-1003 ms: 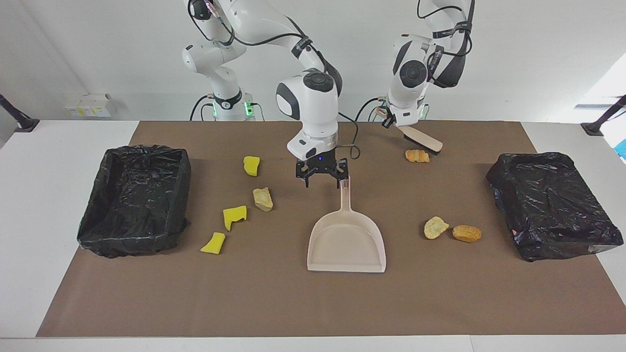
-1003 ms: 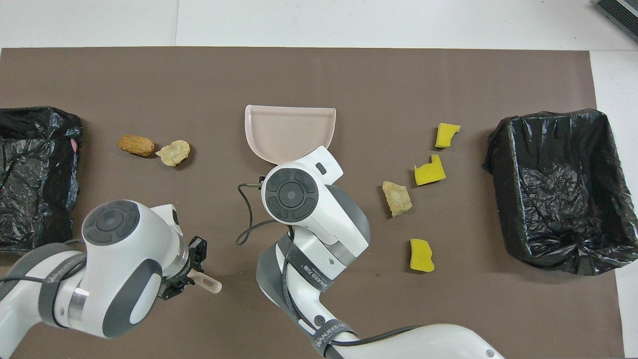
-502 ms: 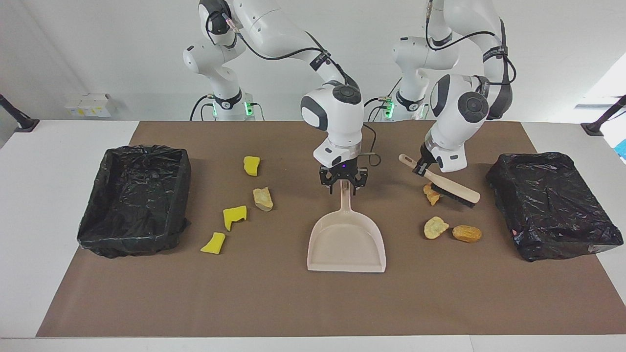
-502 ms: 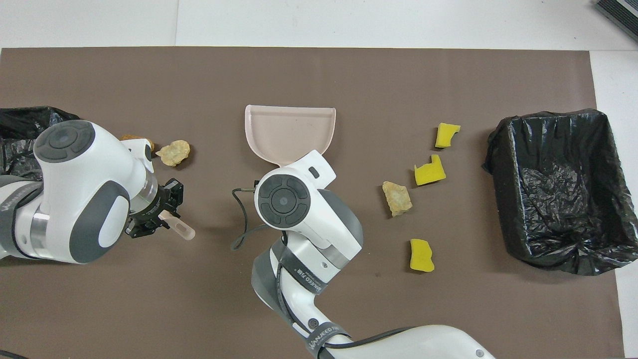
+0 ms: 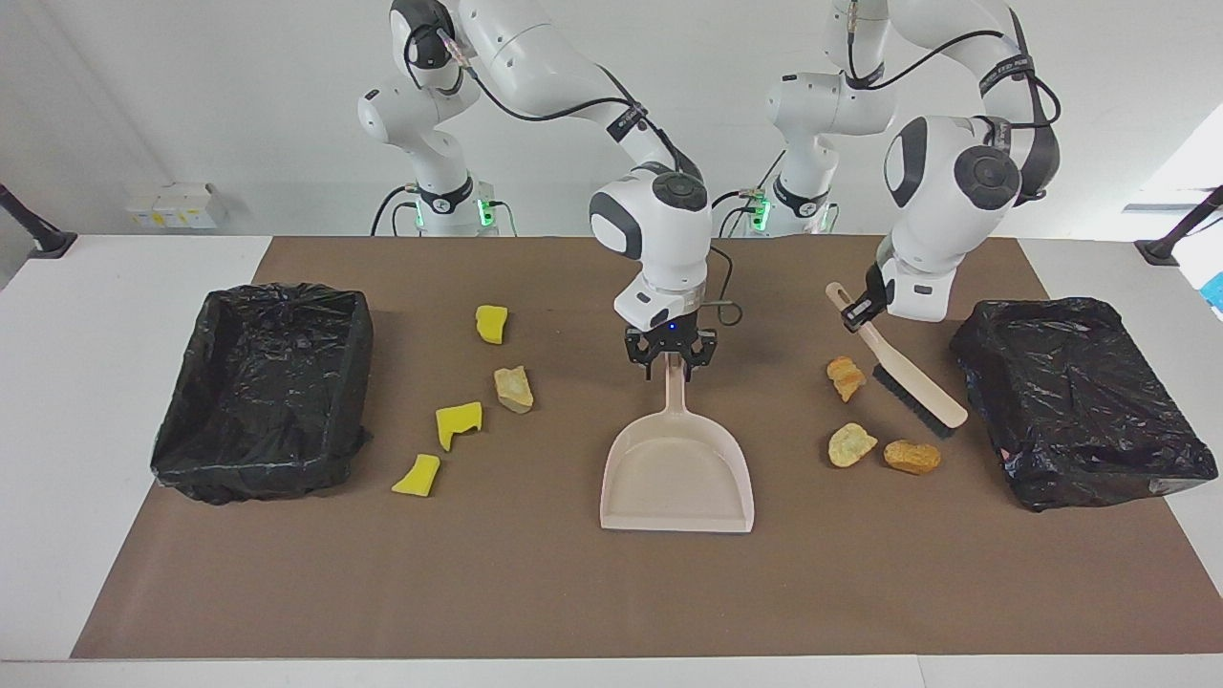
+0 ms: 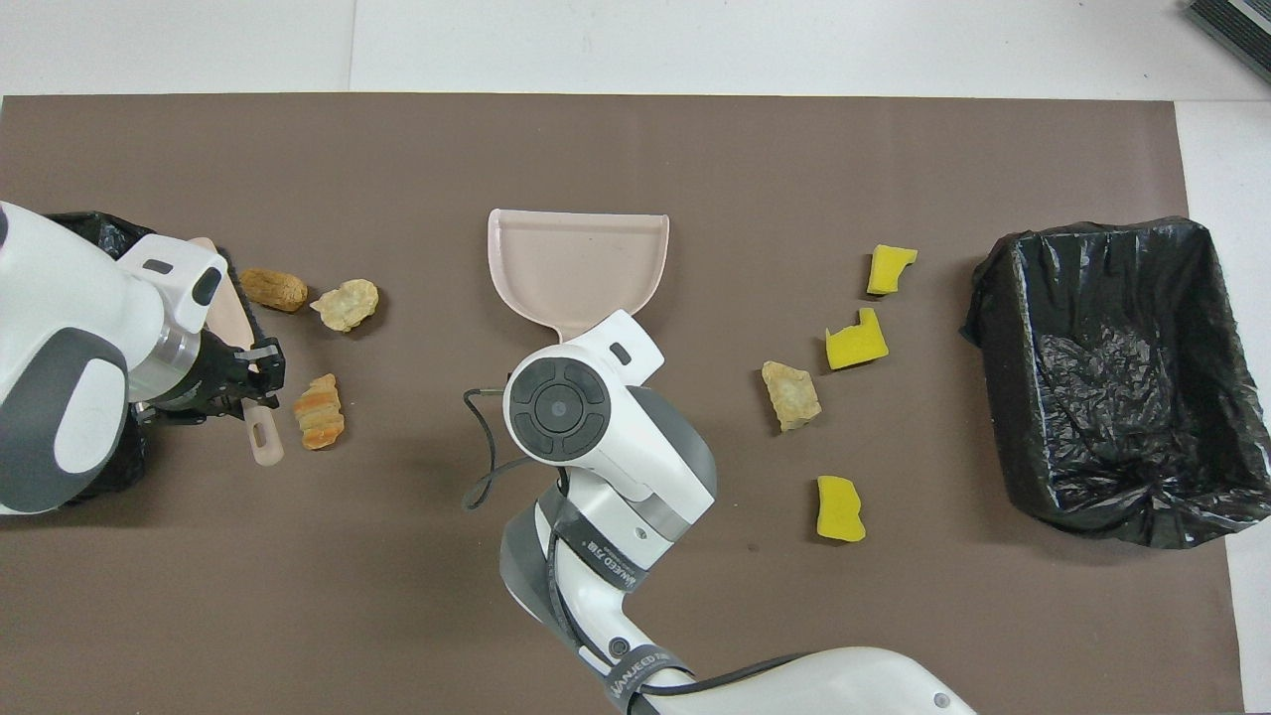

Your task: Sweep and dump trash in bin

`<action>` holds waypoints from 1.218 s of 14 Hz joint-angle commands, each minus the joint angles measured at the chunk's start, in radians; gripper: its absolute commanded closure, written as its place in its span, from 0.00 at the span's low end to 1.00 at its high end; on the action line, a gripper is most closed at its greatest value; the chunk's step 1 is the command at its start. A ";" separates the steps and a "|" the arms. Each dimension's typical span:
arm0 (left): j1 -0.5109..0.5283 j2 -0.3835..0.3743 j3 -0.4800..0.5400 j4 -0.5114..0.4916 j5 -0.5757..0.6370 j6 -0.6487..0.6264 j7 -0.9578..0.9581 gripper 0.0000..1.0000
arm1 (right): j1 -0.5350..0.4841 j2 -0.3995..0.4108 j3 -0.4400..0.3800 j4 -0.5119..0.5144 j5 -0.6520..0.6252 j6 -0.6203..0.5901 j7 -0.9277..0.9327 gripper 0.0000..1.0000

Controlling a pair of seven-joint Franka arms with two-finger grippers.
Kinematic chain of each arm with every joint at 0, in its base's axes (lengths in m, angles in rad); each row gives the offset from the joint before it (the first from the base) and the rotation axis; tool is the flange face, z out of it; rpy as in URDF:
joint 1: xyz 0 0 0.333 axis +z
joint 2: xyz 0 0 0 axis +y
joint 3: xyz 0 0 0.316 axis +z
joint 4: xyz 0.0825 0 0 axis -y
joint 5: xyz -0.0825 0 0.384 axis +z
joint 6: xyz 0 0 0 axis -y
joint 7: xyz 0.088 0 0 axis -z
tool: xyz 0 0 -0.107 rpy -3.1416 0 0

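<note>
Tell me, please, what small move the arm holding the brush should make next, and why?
Probably a short stroke of the brush toward the dustpan. The left gripper holds the brush slanted just beside three tan scraps, between them and the bin, while the right gripper sits at the dustpan's handle, whose pan lies empty.

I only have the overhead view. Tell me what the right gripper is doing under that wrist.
Observer: The right gripper is at the end of the dustpan handle, and the pan lies flat on the table.
Operator: Now report the brush. The left gripper covers the middle of it here.
Observer: The left gripper is shut on the brush near the top of its handle. The brush slants down, with its bristle end in the air beside the bin at the left arm's end of the table.
</note>
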 commanded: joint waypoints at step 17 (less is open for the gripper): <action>0.180 0.294 -0.009 0.168 0.257 0.426 1.519 1.00 | -0.157 -0.311 0.003 -0.157 -0.005 -0.278 -1.095 1.00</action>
